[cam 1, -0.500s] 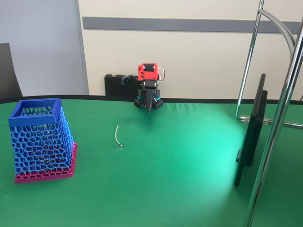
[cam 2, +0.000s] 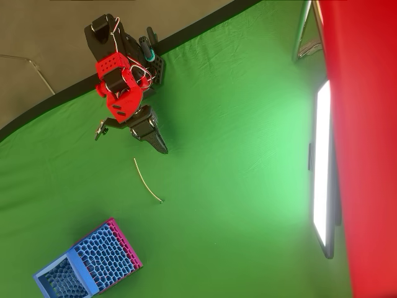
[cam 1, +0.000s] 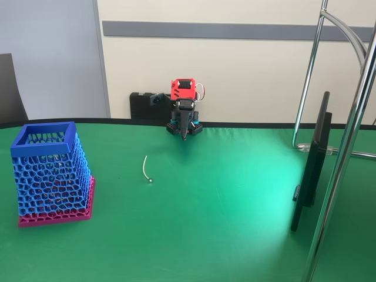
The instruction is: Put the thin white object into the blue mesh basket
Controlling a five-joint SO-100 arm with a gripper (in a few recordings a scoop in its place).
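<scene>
White strand thing, the thin white object, is lying exactly where it was half a second back, between the blue mesh basket and the arm, and the gripper is still hanging closed, so nothing's really starting yet.

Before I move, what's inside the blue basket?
Nothing visible: the basket shows only lattice and its pink base. Its far inner corners are hidden in both views. The white wire lies on the green table, apart from it.
</scene>
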